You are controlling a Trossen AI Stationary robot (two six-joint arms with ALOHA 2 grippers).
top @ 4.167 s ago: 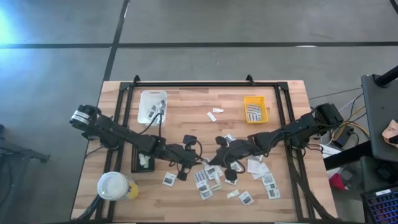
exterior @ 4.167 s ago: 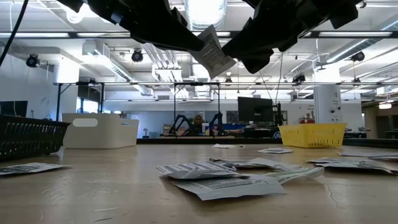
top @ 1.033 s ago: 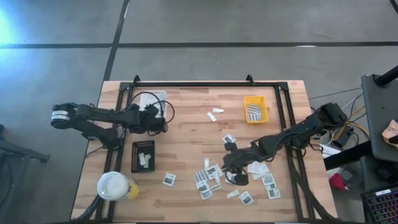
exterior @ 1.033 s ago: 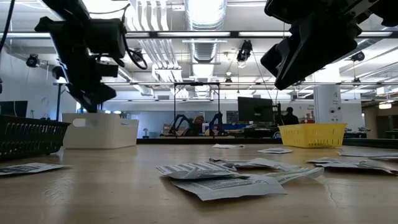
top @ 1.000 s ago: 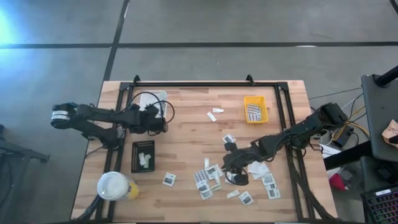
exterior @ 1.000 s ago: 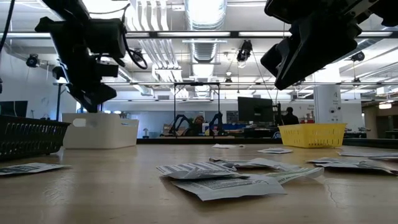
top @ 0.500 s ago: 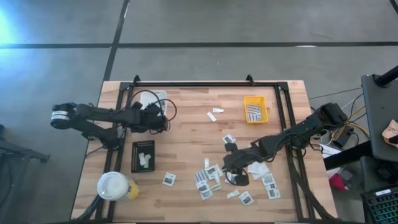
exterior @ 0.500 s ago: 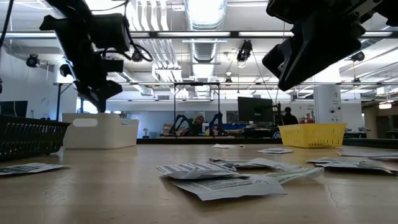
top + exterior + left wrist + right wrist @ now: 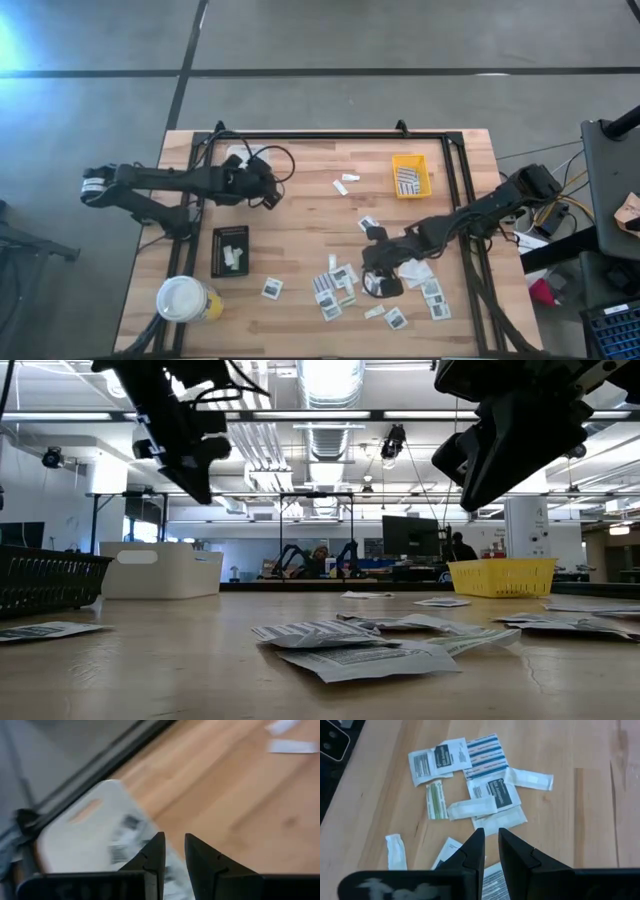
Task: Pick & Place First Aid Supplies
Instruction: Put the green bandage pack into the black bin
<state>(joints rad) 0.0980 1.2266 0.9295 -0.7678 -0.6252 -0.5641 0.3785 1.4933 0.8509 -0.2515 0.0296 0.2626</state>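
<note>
white, flimsy first aid packets (image 9: 340,282) lie flat on the surface, likely needing an edge pinch; right gripper (image 9: 490,840) hovers above, narrowly parted, holding nothing.

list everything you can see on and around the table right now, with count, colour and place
table: one, light wood, black frame round it
white tray: one, far left corner, packets inside, left arm above it
yellow tray: one, far right, holds grey strips
black tray: one, left of centre, white pieces in it
cup: one, yellow with white top, near left corner
first aid packets: many, white with grey print, scattered near centre-right; a few apart by the yellow tray
person: one, far in the room behind
left tool: dark, over the white tray's edge, fingers slightly apart, empty
right tool: dark, over the packet pile, fingers slightly apart, empty
</note>
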